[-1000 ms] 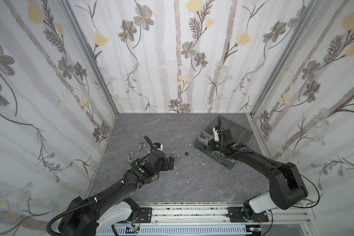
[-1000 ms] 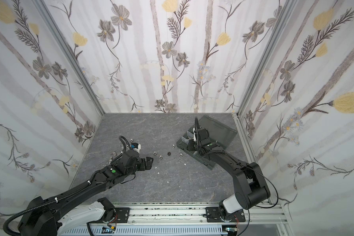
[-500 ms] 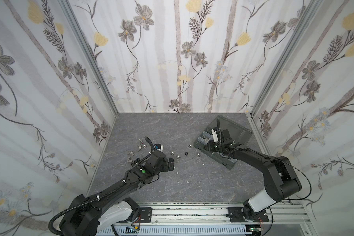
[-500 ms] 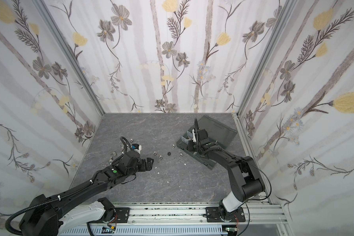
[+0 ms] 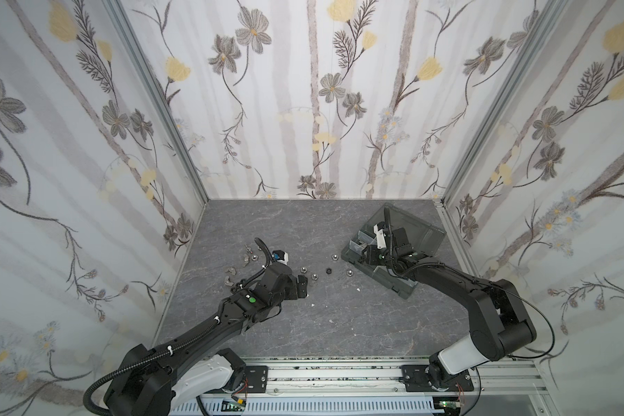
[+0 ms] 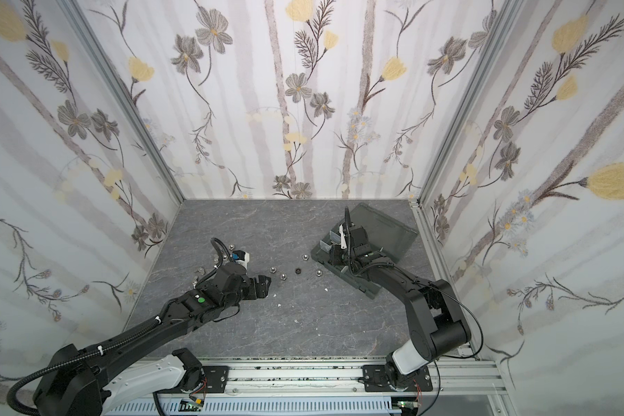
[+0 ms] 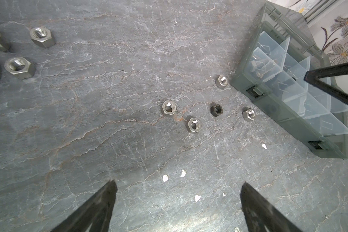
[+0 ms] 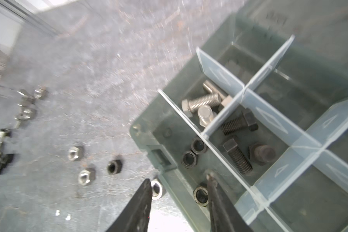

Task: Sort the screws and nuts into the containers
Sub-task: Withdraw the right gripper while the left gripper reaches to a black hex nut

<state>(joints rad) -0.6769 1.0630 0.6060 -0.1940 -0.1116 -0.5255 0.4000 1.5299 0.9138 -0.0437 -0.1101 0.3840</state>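
right gripper (image 8: 178,178) hangs with jaws parted over the organizer box (image 8: 147,136) at the right of the table (image 7: 109,80), gripping nothing; a black nut (image 8: 201,195) lies loose in the compartment below, beside two more; silver screws (image 8: 201,102) and black screws (image 8: 237,158) sit in neighbouring compartments; left gripper (image 7: 178,183) hovers wide open and empty, just near of five loose nuts (image 7: 169,108) mid-table

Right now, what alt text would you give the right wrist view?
The right gripper, jaws apart and empty, hangs over the edge of the organizer box, a black nut lying beside one finger. Separate compartments hold silver screws, black screws and black nuts; loose nuts lie on the grey table.
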